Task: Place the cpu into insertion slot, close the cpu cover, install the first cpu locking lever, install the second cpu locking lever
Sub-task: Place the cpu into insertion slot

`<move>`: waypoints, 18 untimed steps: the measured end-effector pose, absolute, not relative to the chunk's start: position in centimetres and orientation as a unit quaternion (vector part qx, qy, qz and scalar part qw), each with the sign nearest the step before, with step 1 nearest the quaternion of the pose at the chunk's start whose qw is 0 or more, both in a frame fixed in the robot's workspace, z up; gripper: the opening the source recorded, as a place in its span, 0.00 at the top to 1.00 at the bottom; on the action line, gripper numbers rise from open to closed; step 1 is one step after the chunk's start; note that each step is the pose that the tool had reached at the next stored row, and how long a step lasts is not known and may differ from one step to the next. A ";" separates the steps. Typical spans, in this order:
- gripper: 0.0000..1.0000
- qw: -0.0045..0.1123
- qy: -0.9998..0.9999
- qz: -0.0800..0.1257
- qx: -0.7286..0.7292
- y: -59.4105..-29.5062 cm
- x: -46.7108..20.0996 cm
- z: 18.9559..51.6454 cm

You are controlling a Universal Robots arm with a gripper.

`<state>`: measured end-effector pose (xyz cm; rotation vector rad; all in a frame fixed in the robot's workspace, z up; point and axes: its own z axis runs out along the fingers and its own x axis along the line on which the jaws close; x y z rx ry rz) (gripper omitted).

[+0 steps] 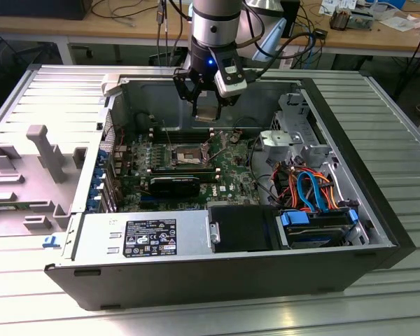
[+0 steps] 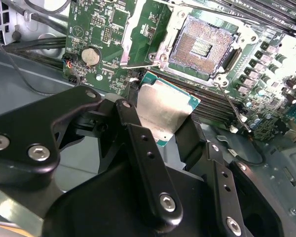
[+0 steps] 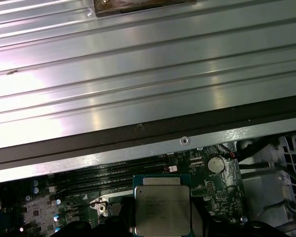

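- The arm comes down from the top centre of the exterior view, its wrist vertical, and the gripper (image 1: pixel 206 106) hangs just inside the open computer case (image 1: pixel 196 283), close to the case's far wall.
- The fingers (image 2: pixel 138 143) are clamped on the cpu (image 2: pixel 163 111), one on each opposite edge. The chip is held tilted, its silvery top facing the second wrist view's camera.
- The cpu is in the air, clear of the green motherboard (image 1: pixel 231 175) and not touching anything below it.
- In the exterior view the insertion slot (image 1: pixel 185 155) lies below and slightly left of the gripper, near the centre of the frame.
- In the second wrist view the slot's tan contact field (image 2: pixel 202 47) is uncovered. The cpu cover (image 2: pixel 129 39) stands swung open just beside it.
- Black memory sticks (image 2: pixel 217 106) run between the chip's edge and the slot's rim.
- A thin wire lever (image 2: pixel 233 111) sticks up near one corner of the slot.
- To the exterior view's right, orange and blue cables (image 1: pixel 308 189) sit well apart from the gripper.
- The grooved metal table (image 1: pixel 385 119) surrounds the case.
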<state>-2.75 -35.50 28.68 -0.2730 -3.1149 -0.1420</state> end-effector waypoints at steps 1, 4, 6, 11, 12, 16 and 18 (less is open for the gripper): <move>0.46 0.006 -0.995 -0.045 -0.088 -35.5 -2.7 28.7; 0.46 0.006 -0.995 -0.045 -0.091 -35.5 -2.7 28.7; 0.46 0.006 -0.995 -0.045 -0.091 -35.5 -2.7 28.7; 0.46 0.005 -0.994 -0.045 -0.094 -35.5 -2.7 28.7; 0.46 0.005 -0.994 -0.045 -0.095 -35.5 -2.7 28.7; 0.46 0.005 -0.994 -0.045 -0.098 -35.5 -2.7 28.7; 0.46 0.005 -0.994 -0.045 -0.099 -35.5 -2.7 28.7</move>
